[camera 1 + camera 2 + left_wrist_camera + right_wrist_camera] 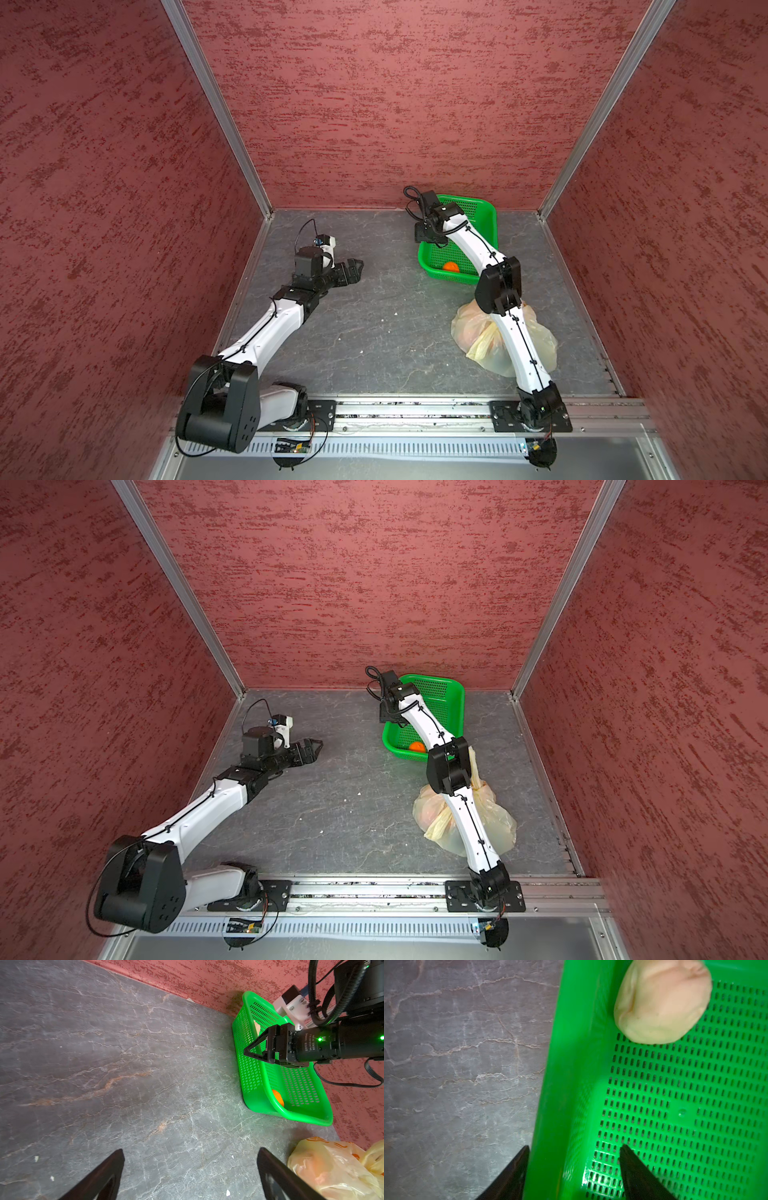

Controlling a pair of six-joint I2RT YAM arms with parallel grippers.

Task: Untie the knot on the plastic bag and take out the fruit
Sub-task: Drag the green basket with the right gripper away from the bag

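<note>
**Operator:** Where was the thin, translucent pale-yellow plastic bag [473, 332], and was its knot undone?

**Technician:** The plastic bag lay slumped on the grey marbled table [374, 324], near the right arm's base and directly under that arm's lower link [519, 345]. The knot could not be made out because the arm hid the bag's top. Reddish-orange shapes, probably fruit, showed through the film, so the task looked unfinished.

**Operator:** What was already out?

**Technician:** A small round orange [450, 266] and a cream lumpy piece [662, 1003] sat in the green mesh plastic basket [469, 205] near the back wall.

**Operator:** State of the fingers?

**Technician:** The right fingers [637, 1178] stood moderately apart and empty. One was over the basket floor and one over the table, with the basket's side wall between them. The left fingers [101, 1180] were spread wide and empty, well above bare table, well apart from the bag.

**Operator:** Hazards?

**Technician:** Three faults were probable.
- Lowering or closing the right fingers would catch the basket wall and shift or tip the basket.
- Pulling the right arm back low would snag the film and drag or tear the bag.
- A collapsed mouth would block access to the fruit.

The right arm itself obstructed any reach from above.
</note>
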